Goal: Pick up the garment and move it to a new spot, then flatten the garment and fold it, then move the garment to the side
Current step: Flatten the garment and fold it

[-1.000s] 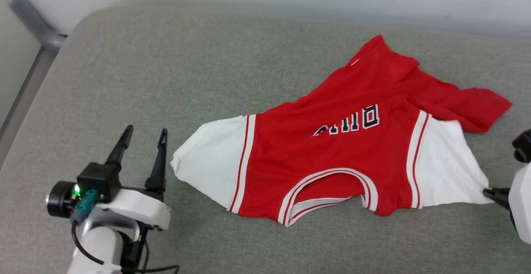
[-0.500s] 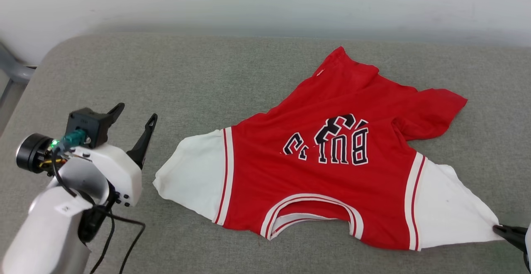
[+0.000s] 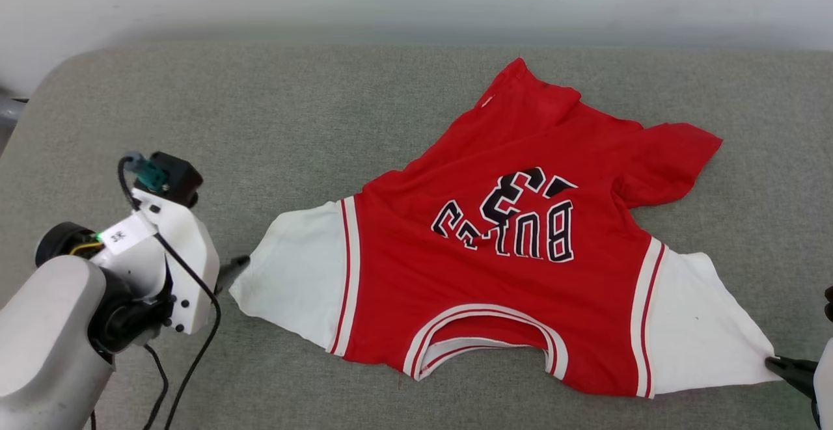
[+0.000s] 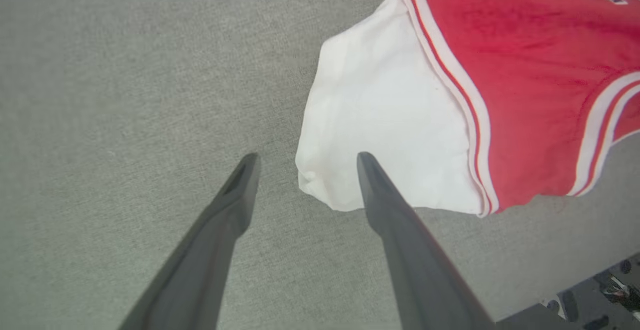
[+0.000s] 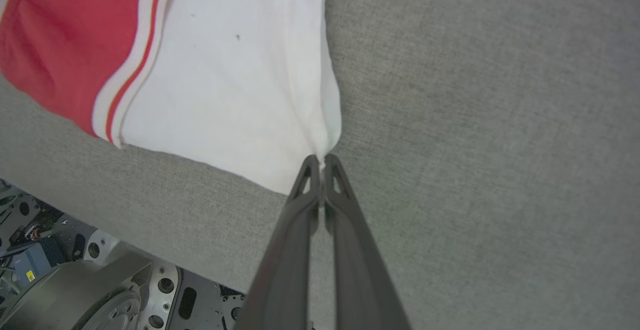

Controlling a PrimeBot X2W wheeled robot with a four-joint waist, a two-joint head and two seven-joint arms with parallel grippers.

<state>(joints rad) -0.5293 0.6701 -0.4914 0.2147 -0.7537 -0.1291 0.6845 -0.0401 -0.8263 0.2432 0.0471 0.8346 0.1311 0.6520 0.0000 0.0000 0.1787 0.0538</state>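
Red jersey-style T-shirt with white short sleeves and black lettering, the garment (image 3: 494,287), lies chest-up on the grey woven-fabric cushion (image 3: 260,105), right of centre in the head view; collar toward the robot, hem away toward the wall, the far hem corner creased and turned, so not yet flat; long axis runs sleeve to sleeve, across the robot's front. Right gripper (image 5: 320,158) is clenched on the outer corner of the white sleeve on its side (image 3: 696,326), cloth drawn to a point at the fingertips, low against the cushion. Left gripper (image 4: 308,156) is released, fingers spread wide; the cuff corner of the other white sleeve (image 4: 380,115) lies just ahead and slightly toward its right finger, which overlaps the cuff edge while the left finger stands over bare cushion; the left arm is plainly the nearer one to this sleeve. Judgement: flattening stage; next move likely calls for a short advance and closing on that cuff corner; risk of pinching only one layer.
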